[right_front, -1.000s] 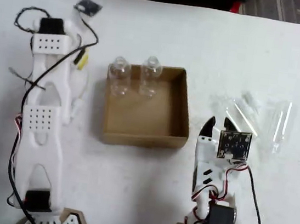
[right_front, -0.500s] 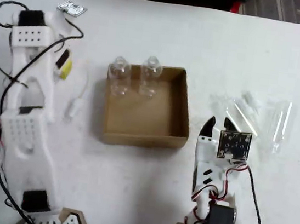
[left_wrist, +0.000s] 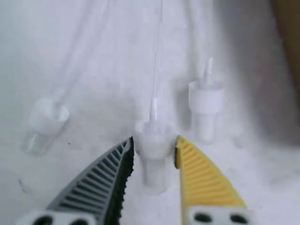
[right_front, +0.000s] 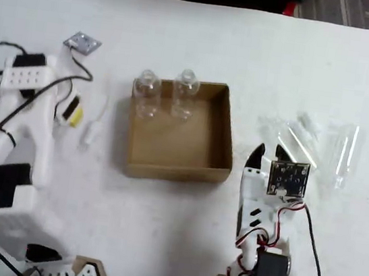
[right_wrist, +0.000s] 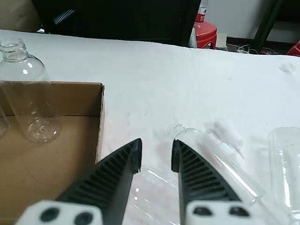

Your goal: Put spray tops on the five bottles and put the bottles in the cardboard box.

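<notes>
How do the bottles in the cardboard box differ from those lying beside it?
The boxed bottles stand upright in the cardboard box; the loose bottles lie on their sides. The boxed bottles sit side by side at the far wall; the loose bottles are scattered. All are clear.

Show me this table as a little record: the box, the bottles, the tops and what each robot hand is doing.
Cardboard box: mid-table, open on top.
Boxed bottles: two, upright along the far wall, no tops on.
Loose bottles: lying on the table right of the box.
Left hand: closed on a spray top.
Other tops: two, lying on the table just beyond it.
Right hand: open, holding nothing, beside the loose bottles.
</notes>
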`<action>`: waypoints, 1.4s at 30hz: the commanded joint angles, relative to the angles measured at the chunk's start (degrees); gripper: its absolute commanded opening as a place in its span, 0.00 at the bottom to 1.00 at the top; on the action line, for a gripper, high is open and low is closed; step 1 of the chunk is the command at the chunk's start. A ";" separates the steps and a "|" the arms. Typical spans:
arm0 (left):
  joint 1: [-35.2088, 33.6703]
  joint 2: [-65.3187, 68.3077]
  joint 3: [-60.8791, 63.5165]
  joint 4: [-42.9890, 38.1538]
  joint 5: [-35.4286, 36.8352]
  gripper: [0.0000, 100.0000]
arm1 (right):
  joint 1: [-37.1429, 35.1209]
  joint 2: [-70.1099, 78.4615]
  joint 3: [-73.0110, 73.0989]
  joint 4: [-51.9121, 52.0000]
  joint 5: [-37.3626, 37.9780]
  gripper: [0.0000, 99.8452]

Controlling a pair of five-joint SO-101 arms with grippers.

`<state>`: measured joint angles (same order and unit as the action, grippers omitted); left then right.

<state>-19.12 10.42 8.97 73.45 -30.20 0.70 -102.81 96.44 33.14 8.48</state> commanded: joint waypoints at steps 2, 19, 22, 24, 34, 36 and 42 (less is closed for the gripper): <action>-0.92 -6.11 3.08 -3.08 2.90 0.24 | -0.57 -0.31 0.44 0.04 0.88 0.10; 4.18 -45.23 3.87 23.30 15.03 0.23 | -0.57 -0.31 0.44 -0.13 0.79 0.10; 9.63 -57.19 12.75 18.20 22.07 0.23 | -0.57 -0.31 0.44 -0.22 0.53 0.10; 12.26 -63.78 19.43 11.25 21.71 0.23 | -0.57 -0.31 0.44 -0.22 0.35 0.10; 13.58 -74.86 45.89 -12.92 23.65 0.23 | -0.57 -0.40 0.44 -0.22 0.62 0.10; 13.76 -75.12 50.90 -17.23 27.60 0.23 | -0.57 -0.48 0.44 -0.40 0.35 0.10; 13.23 -75.21 59.69 -27.08 29.45 0.23 | 0.66 -0.40 0.44 -4.79 0.26 0.10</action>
<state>-6.11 -63.52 66.02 52.44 -1.71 0.70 -102.81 96.44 30.51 8.48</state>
